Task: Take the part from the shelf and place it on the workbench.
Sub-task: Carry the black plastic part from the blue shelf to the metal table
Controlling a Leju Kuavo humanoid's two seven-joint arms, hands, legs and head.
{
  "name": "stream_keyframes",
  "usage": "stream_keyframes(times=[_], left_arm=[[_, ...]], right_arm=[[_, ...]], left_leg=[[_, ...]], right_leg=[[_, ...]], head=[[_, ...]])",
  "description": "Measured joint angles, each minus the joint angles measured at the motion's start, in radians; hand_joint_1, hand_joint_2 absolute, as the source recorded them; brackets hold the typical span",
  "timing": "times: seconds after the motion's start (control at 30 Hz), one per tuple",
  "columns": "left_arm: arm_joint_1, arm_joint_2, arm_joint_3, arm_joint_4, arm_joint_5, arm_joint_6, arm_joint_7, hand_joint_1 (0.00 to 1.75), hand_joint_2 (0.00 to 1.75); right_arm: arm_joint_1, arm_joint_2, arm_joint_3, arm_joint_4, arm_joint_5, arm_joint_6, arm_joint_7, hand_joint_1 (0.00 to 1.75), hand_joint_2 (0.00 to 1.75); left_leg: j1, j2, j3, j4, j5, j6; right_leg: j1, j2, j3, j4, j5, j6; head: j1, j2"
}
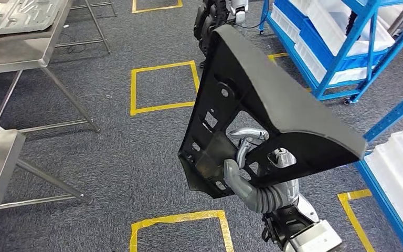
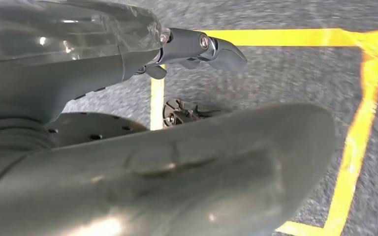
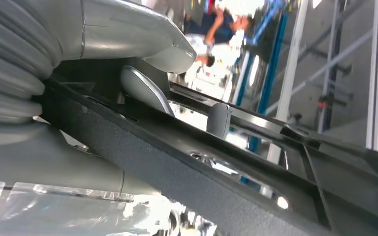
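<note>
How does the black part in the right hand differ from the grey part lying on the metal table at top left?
The black part is dark and matte; the grey part is pale and metallic-looking. The black part is held up in the air, tilted, gripped by the right hand; the grey part lies flat on the metal table. Both are flat panels with ribs or cut-outs.

Workshop floor: grey carpet (image 1: 110, 152) with yellow tape squares (image 1: 163, 87), blue shelving racks (image 1: 341, 47), steel workbenches (image 1: 16, 52).

Right hand (image 1: 252, 157) grips the black part in front; left hand (image 2: 128, 147) hangs open.
</note>
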Motion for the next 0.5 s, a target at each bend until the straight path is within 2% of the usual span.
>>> stream_keyframes(times=[0.03,0.07,0.1,0.13,0.2,0.23,0.3,0.33,0.37,0.4,0.43,0.47,0.5], left_arm=[[0.001,0.000,0.001,0.000,0.000,0.003,0.005,0.00,0.00],[0.001,0.000,0.002,0.000,0.000,0.004,0.008,0.00,0.00],[0.002,0.000,0.003,0.000,0.000,0.005,0.009,0.00,0.00],[0.002,0.000,0.004,0.000,0.001,0.005,0.010,0.00,0.00],[0.000,-0.001,0.007,0.000,0.004,0.009,0.014,0.00,0.00],[-0.001,-0.001,0.007,-0.001,0.006,0.012,0.018,0.00,0.00],[0.000,-0.002,0.008,-0.002,0.011,0.018,0.025,0.00,0.00],[0.002,-0.003,0.008,-0.004,0.012,0.020,0.029,0.00,0.00],[0.003,-0.004,0.008,-0.005,0.012,0.021,0.031,0.00,0.00],[0.002,-0.006,0.009,-0.006,0.012,0.022,0.032,0.00,0.00],[0.000,-0.008,0.009,-0.008,0.012,0.022,0.033,0.00,0.00],[-0.002,-0.009,0.009,-0.009,0.012,0.022,0.033,0.00,0.00],[-0.003,-0.011,0.009,-0.010,0.012,0.022,0.034,0.00,0.00]], right_arm=[[0.003,0.000,0.000,0.000,0.001,0.000,0.001,1.75,1.75],[0.004,0.000,0.001,0.001,0.001,-0.001,0.002,1.75,1.75],[0.004,0.000,0.001,0.001,0.001,-0.001,0.003,1.75,1.75],[0.005,0.000,0.001,0.001,-0.001,0.000,0.003,1.75,1.75],[0.005,0.001,0.001,0.003,-0.011,0.006,-0.002,1.75,1.75],[0.005,0.001,0.002,0.004,-0.018,0.012,-0.006,1.75,1.75],[0.003,0.005,0.002,0.008,-0.026,0.030,-0.014,1.75,1.75],[0.001,0.007,0.003,0.011,-0.027,0.041,-0.018,1.75,1.75],[-0.001,0.008,0.004,0.013,-0.028,0.049,-0.021,1.75,1.75],[-0.003,0.009,0.005,0.015,-0.029,0.055,-0.022,1.75,1.75],[-0.004,0.009,0.006,0.018,-0.030,0.058,-0.023,1.75,1.75],[-0.004,0.009,0.006,0.020,-0.031,0.059,-0.024,1.75,1.75],[-0.004,0.009,0.007,0.023,-0.033,0.060,-0.024,1.75,1.75]], left_leg=[[0.002,0.004,-0.014,0.028,-0.004,0.000],[0.002,0.007,-0.007,0.016,0.012,0.001],[0.001,0.013,0.020,-0.036,0.043,0.004],[-0.002,0.030,0.058,-0.110,0.077,0.011],[-0.015,0.070,0.114,-0.227,0.117,0.023],[-0.021,0.081,0.122,-0.250,0.121,0.029],[-0.026,0.065,0.122,-0.260,0.123,0.038],[-0.024,0.053,0.126,-0.269,0.126,0.042],[-0.021,0.041,0.132,-0.278,0.131,0.047],[-0.017,0.029,0.139,-0.287,0.136,0.053],[-0.015,0.017,0.142,-0.291,0.138,0.056],[-0.014,0.004,0.142,-0.291,0.139,0.060],[-0.014,-0.009,0.142,-0.290,0.139,0.061]], right_leg=[[0.002,-0.014,0.001,0.000,-0.002,-0.001],[0.004,-0.027,0.003,0.000,-0.004,-0.001],[0.005,-0.039,0.006,0.000,-0.007,-0.001],[0.006,-0.050,0.010,0.000,-0.009,0.000],[0.009,-0.070,0.017,0.000,-0.015,0.006],[0.009,-0.079,0.018,-0.001,-0.017,0.010],[0.008,-0.098,0.023,-0.004,-0.019,0.019],[0.006,-0.095,0.026,-0.002,-0.024,0.024],[0.004,-0.075,0.024,0.011,-0.034,0.028],[0.003,-0.046,0.012,0.043,-0.054,0.031],[0.001,-0.012,-0.013,0.098,-0.082,0.032],[0.000,0.011,-0.049,0.166,-0.112,0.033],[0.000,0.022,-0.084,0.229,-0.133,0.035]], head=[[-0.003,0.000],[-0.007,0.000],[-0.011,0.000],[-0.016,0.000],[-0.022,0.000],[-0.023,0.000],[-0.024,0.000],[-0.023,0.000],[-0.023,0.000],[-0.021,0.000],[-0.015,0.000],[-0.010,0.000],[-0.004,0.000]])
